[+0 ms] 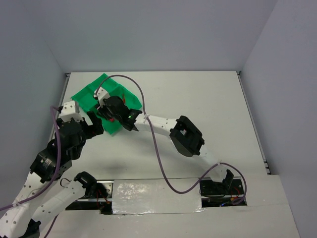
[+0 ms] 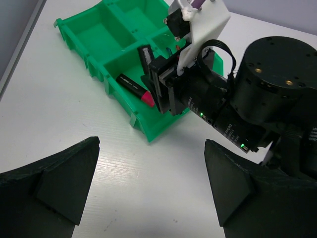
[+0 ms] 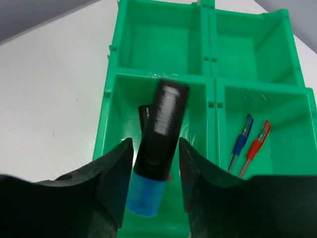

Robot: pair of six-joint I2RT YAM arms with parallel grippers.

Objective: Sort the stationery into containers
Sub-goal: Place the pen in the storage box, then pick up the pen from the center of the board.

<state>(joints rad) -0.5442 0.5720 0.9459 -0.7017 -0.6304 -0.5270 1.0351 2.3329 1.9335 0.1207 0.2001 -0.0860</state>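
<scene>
The green four-compartment tray (image 1: 84,94) sits at the far left of the table. My right gripper (image 3: 156,163) hovers over its near-left compartment (image 3: 114,124). A black highlighter with a blue end (image 3: 158,144) hangs between the fingers, blurred, with a gap on each side, so the jaws are open. Another black highlighter (image 3: 144,116) lies under it; it has a pink end (image 2: 132,89) in the left wrist view. A blue pen (image 3: 241,141) and a red pen (image 3: 256,144) lie in the near-right compartment. My left gripper (image 2: 151,183) is open and empty over bare table beside the tray's corner (image 2: 148,134).
The two far compartments of the tray (image 3: 158,44) hold nothing visible. The right arm (image 1: 183,136) reaches across the table middle with its purple cable (image 1: 158,148) looping over it. The table's left edge (image 1: 63,99) is close to the tray.
</scene>
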